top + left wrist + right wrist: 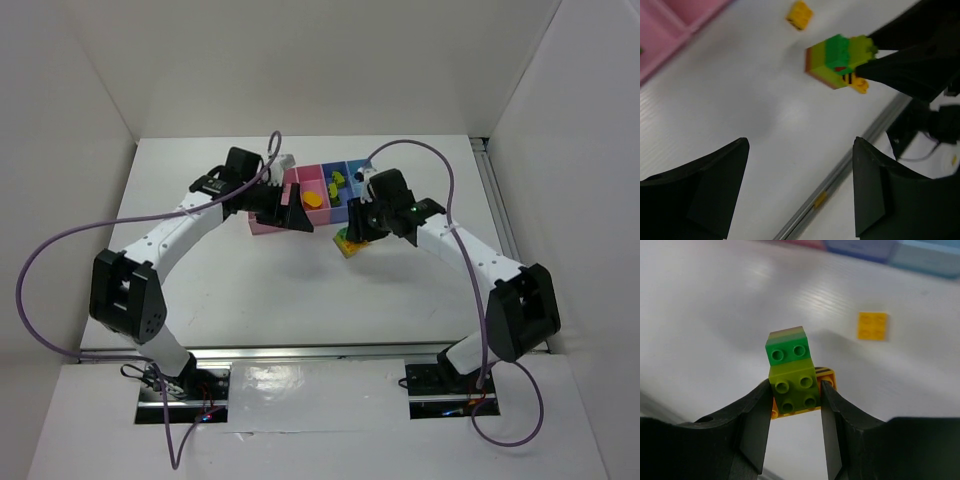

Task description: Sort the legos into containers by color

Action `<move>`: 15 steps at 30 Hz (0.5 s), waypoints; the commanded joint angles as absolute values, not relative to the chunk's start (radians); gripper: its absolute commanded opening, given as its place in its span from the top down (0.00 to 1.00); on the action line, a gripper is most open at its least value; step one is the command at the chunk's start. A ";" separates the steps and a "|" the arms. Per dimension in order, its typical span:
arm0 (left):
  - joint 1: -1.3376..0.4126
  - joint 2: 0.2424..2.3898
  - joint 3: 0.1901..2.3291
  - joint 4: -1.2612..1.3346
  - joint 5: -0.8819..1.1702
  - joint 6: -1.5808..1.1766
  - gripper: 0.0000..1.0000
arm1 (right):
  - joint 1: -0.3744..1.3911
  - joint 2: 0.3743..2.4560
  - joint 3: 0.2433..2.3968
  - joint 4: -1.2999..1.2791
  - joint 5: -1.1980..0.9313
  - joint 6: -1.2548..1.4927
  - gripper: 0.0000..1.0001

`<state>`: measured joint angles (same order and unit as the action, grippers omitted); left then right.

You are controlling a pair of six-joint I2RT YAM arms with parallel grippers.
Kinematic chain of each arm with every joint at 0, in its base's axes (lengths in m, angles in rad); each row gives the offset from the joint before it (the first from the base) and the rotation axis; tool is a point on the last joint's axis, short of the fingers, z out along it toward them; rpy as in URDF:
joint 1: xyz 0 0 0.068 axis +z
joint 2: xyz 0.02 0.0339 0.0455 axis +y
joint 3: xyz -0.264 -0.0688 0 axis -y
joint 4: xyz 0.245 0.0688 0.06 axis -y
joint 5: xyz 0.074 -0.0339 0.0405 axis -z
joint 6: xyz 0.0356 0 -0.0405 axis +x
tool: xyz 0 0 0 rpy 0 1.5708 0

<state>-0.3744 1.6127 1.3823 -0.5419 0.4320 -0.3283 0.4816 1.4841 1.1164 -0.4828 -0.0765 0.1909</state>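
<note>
The stack of legos [791,377], dark green and lime green with an orange-yellow brick behind, is clamped between the fingers of the right gripper [796,392], near the containers [266,226]. One loose yellow brick [872,326] lies beside it on the table [715,315]. The left gripper [800,150] hangs above the table with its jaws wide apart and holds nothing.

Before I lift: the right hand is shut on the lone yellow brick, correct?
No. The right hand is shut on the stacked green legos, not the lone yellow brick, which lies free on the table; the right wrist view shows it.
</note>
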 commanded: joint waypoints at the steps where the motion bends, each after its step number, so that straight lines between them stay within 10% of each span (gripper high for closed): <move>1: -0.358 1.664 1.410 -0.492 0.870 -0.195 0.16 | 0.466 1.434 1.207 -0.495 -0.429 0.144 0.87; 15: -0.327 1.657 1.327 -0.502 1.146 0.008 0.12 | 0.360 1.433 1.201 -0.462 -1.015 0.103 0.87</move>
